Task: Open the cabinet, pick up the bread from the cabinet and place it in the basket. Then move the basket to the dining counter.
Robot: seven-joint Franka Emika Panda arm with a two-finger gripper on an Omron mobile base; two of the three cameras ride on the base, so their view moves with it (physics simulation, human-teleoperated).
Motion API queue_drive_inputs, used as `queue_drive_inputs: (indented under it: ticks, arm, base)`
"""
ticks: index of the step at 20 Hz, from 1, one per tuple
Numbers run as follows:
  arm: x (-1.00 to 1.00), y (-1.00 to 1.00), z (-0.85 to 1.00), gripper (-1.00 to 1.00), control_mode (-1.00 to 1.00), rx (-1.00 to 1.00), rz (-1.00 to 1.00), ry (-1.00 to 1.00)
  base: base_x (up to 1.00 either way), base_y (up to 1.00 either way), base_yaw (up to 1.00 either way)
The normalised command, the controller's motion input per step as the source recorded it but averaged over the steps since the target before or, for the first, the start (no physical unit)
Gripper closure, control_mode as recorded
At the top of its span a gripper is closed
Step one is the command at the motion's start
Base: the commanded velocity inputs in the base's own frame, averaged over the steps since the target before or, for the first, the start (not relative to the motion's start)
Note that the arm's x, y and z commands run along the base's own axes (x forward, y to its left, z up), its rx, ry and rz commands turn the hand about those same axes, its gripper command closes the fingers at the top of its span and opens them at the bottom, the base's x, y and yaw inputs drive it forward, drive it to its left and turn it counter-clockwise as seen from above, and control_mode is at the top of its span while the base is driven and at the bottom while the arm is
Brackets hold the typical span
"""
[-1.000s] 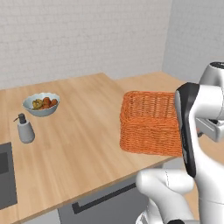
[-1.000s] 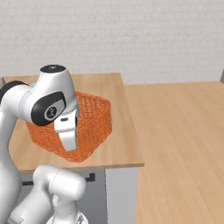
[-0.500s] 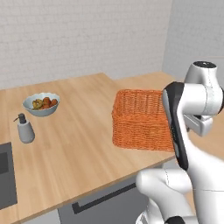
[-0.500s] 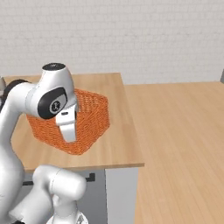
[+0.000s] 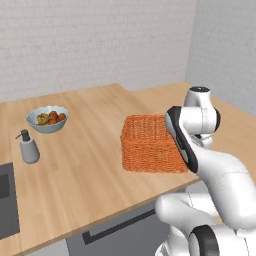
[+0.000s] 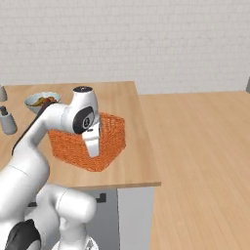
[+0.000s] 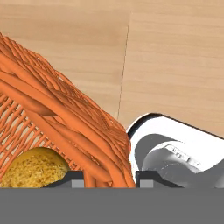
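We hold the basket point(image 7: 65, 127) by its wicker wall, the gripper point(image 7: 107, 177) clenched across it; the bread point(image 7: 35, 168) lies inside. The basket is held up over the wood counter point(image 5: 90, 165), near its right edge. We judge level, slow carrying best. No writing is legible.

Orange woven basket point(image 5: 149, 144) near the right edge of a light wood counter point(image 5: 85, 160), partly hidden by the white arm point(image 5: 192, 130). At left, a fruit bowl point(image 5: 47, 118) behind a grey soap dispenser point(image 5: 29, 147).
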Motion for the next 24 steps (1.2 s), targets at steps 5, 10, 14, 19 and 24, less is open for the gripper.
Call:
queue_drive_inputs:
  ticks: [5,10,14,19,24]
  arm:
    - [0.94,0.21,-0.58,1.0,-1.0,0.03,0.0,-0.02]
    - [0.86,0.24,-0.33,1.0,-1.0,0.01,0.0,-0.01]
    - [0.76,0.32,-0.32,1.0,-1.0,0.02,0.0,0.0]
    - [0.21,0.4,-0.22,-1.0,-1.0,0.0,-0.04,0.0]
    - [0.0,0.05,0.0,-1.0,-1.0,0.0,0.0,0.0]
  base:
    - [0.0,0.0,0.0]
    - [0.0,0.0,0.0]
    - [0.0,0.0,0.0]
    - [0.0,0.0,0.0]
    - [0.0,0.0,0.0]
